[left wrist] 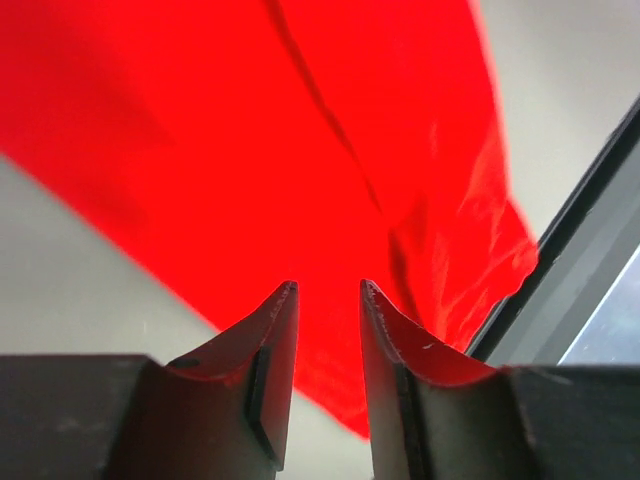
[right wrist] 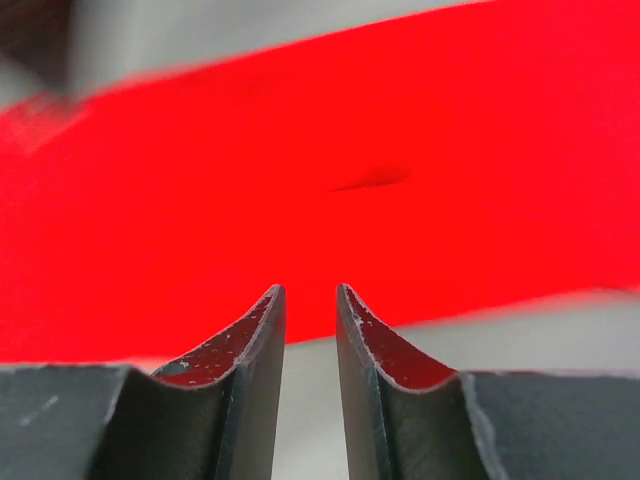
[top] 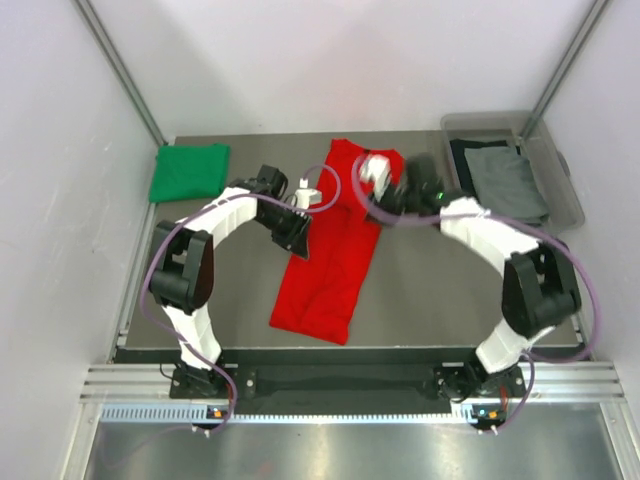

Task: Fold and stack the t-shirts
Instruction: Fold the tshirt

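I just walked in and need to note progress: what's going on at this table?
Two robot arms are working on a red t-shirt, which lies on the table as a long narrow strip. The left gripper and right gripper hover just above it, jaws slightly apart, holding nothing. A folded green t-shirt sits in the far left corner. A grey t-shirt lies in a clear bin at the far right.
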Available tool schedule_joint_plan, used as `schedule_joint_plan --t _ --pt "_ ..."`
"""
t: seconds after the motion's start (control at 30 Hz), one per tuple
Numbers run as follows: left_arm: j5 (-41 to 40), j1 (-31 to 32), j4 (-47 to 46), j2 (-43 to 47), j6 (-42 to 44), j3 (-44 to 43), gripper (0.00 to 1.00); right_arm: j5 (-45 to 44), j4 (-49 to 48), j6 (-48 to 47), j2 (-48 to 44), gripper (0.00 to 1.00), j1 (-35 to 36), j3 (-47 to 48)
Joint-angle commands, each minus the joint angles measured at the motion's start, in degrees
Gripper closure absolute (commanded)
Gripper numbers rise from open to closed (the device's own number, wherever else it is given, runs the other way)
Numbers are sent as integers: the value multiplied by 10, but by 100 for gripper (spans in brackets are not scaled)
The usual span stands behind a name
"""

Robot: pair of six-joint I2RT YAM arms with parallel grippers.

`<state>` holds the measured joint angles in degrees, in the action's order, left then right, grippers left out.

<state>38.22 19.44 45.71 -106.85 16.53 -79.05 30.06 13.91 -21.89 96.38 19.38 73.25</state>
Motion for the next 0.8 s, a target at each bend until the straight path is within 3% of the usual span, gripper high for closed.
schedule_joint_plan --t 0.0,0.13,0.37,0.77 --pt "-52 -9 15 37 39 18 66 64 65 -145 -83 73 68 -107" --pt "-74 -18 60 18 75 21 72 82 112 -163 -122 72 133 -152" --pt "-54 -63 54 -5 88 65 77 -3 93 -182 -147 74 317 -204" --pt "-24 -101 61 -9 97 79 77 -31 92 -184 -49 77 438 -148"
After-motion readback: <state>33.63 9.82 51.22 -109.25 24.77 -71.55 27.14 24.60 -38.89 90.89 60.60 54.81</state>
